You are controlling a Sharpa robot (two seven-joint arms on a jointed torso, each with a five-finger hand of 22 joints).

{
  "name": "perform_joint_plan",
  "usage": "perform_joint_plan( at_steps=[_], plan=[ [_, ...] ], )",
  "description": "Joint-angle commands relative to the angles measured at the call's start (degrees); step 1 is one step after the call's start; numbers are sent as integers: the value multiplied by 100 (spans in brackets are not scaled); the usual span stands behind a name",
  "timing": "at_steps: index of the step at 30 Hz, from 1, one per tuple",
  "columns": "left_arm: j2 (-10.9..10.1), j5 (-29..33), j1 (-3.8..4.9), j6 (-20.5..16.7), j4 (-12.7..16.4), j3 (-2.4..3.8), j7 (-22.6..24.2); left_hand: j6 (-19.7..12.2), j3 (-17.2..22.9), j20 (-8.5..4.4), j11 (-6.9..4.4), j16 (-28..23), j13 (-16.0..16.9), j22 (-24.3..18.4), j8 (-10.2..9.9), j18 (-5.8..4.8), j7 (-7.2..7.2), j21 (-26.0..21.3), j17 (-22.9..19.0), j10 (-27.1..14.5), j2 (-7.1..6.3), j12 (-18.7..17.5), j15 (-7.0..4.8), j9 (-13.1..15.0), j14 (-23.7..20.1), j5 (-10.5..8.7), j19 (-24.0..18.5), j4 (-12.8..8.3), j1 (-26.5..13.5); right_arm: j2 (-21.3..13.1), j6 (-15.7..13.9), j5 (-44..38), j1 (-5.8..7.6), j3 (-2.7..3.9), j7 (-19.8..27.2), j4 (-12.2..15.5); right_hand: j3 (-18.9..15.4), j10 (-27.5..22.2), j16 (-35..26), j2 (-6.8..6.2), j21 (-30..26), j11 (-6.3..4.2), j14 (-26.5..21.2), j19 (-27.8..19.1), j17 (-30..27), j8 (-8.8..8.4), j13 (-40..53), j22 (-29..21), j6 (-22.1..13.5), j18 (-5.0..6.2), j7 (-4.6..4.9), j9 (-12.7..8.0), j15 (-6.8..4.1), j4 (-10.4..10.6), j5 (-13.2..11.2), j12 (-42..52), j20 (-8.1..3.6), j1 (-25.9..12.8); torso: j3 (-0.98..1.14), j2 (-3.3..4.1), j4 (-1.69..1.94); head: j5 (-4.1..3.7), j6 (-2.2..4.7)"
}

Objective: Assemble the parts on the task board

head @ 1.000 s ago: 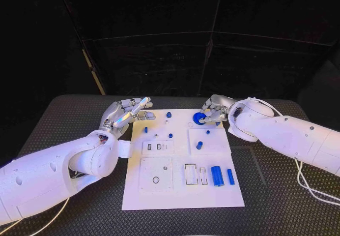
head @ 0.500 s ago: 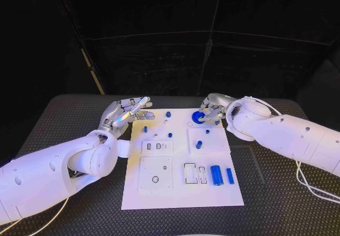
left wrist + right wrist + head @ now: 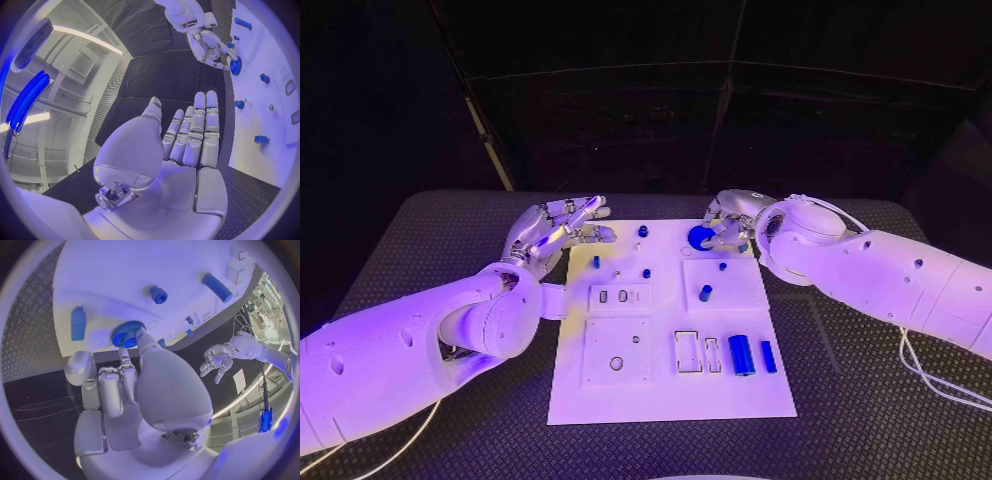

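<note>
The white task board [image 3: 668, 390] lies in the middle of the black table. My right hand [image 3: 734, 224] is at the board's far right corner and pinches a blue gear [image 3: 700, 237] between its fingertips; the right wrist view shows the gear [image 3: 127, 334] close against the board [image 3: 125, 270], and I cannot tell if it touches. My left hand [image 3: 561, 228] hovers at the board's far left corner with its fingers [image 3: 197, 130] stretched out and nothing in it. Small blue pegs [image 3: 643, 232] and a blue oblong piece [image 3: 705, 294] lie on the board.
Two blue cylinders [image 3: 741, 356] lie side by side on the board's near right part, next to rectangular slots [image 3: 689, 352]. A plate with an oval hole [image 3: 616, 365] sits at the near left. Black matting [image 3: 430, 250] surrounds the board on all sides.
My right hand has edged slightly to the left with the gear still in its fingertips. The left hand has not moved.
</note>
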Motion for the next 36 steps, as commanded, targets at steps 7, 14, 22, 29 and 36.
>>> perform_joint_plan(
  at_steps=[7,14,22,29,36],
  plan=[
    [9,-31,8,90,4,6,-2,-48,-18,32,10,-26,-6,-6,-16,22,81,-4,12,-56,32,-38,31,-9,-27,18,13,-4,-12,66,330,-123,2,-5,-65,-86,105,-12,10,-32,41,11,514,12,1060,-68,460,5,-5,-31,12,2,-8,0,455,-21,12,-95,-1,2,2,8,-11],
    [8,-31,8,92,2,6,-14,-48,-18,32,10,-26,-6,-6,-16,22,81,-4,12,-56,32,-38,31,-9,-27,18,13,-4,-12,80,145,-118,1,-6,-66,-90,305,39,13,76,58,-13,516,20,1068,-62,540,29,146,-32,-14,10,-26,9,768,25,1,-103,-1,0,-1,10,-4],
    [6,-31,8,99,-3,6,-26,-63,-19,34,13,-31,-7,-8,-25,22,84,-5,18,-70,39,-39,33,-9,-27,19,12,-3,-15,31,-447,-38,0,-6,60,84,628,103,21,205,112,-68,522,73,1091,-86,630,125,354,-48,-72,5,-75,-49,908,81,-42,-30,1,2,-4,18,15],
    [-1,-31,8,95,-29,6,-26,-66,-18,34,14,-34,-7,-9,-29,22,86,-5,23,-78,47,-38,34,-9,-26,20,12,-1,-17,-30,-1001,-163,0,-3,3,611,788,159,29,136,193,-86,527,160,1112,-150,713,281,452,-79,-91,1,-91,-59,835,138,-62,-125,-1,-4,3,23,25],
    [4,-31,8,95,-46,6,-24,-66,-18,34,14,-34,-7,-9,-29,22,86,-5,23,-78,47,-38,34,-9,-26,20,12,-1,-17,174,-1032,-427,1,-3,-132,932,886,165,31,100,214,-85,528,177,1117,-215,721,317,491,-85,-91,0,-93,-59,665,138,-67,-212,-2,2,3,52,24]
  ],
)
